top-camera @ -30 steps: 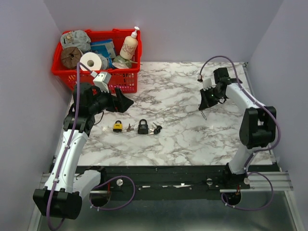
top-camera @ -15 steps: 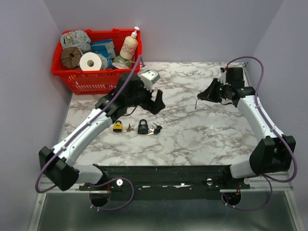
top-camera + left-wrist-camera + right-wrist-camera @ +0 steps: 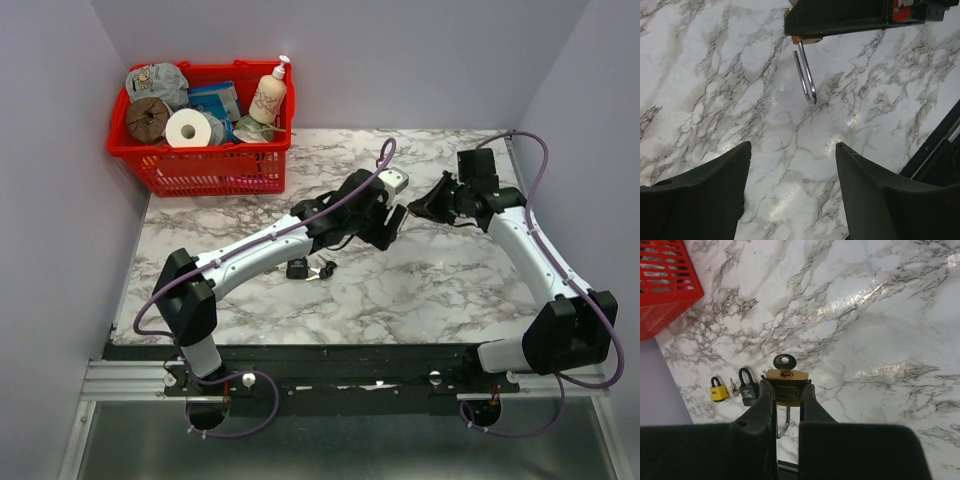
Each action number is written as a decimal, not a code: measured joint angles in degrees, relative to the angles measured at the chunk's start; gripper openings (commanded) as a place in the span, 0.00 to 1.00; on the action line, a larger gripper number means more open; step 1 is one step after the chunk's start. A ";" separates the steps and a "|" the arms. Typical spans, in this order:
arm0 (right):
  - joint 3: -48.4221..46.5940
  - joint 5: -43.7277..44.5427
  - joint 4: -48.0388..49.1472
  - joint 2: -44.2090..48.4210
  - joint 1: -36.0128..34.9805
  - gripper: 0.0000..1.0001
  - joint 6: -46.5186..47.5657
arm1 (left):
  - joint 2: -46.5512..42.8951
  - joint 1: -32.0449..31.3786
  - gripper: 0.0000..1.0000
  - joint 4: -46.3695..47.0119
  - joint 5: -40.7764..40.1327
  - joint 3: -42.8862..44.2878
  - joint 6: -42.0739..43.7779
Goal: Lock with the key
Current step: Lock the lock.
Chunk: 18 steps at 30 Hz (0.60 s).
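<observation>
My right gripper (image 3: 787,384) is shut on a brass padlock (image 3: 786,390), held above the marble. A key (image 3: 784,361) sticks out of the padlock's keyhole. The padlock's steel shackle (image 3: 805,75) hangs down from the body with one leg free of it. In the top view my left gripper (image 3: 392,226) sits just left of the right gripper (image 3: 432,206). In its wrist view the left gripper (image 3: 792,146) is open with only bare marble between its fingers, below the hanging shackle.
A yellow padlock (image 3: 717,391) and a black padlock (image 3: 748,389) lie on the table with loose keys (image 3: 325,268) beside them. A red basket (image 3: 200,168) of household items stands at the back left. My left arm spans the table's middle.
My left arm has swung from the table's left side across to the centre, beside the right gripper, and its jaws have narrowed a little. The right gripper turned and shifted slightly, still holding the padlock.
</observation>
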<state>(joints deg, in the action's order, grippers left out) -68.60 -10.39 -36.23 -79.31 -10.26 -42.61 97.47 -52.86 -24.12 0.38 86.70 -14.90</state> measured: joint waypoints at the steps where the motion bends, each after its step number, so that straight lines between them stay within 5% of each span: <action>1: 0.17 0.17 -0.04 0.02 -0.33 0.01 -0.55 | 0.55 -0.48 0.73 0.63 -0.33 0.02 -0.70; 18: 2.25 -0.90 -0.33 1.11 -2.14 0.01 -4.11 | 8.87 -1.79 0.50 3.85 -1.29 4.61 -4.68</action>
<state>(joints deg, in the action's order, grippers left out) -66.35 -11.29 -36.56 -78.19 -12.40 -46.72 106.34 -54.65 -20.27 -0.91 91.31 -19.57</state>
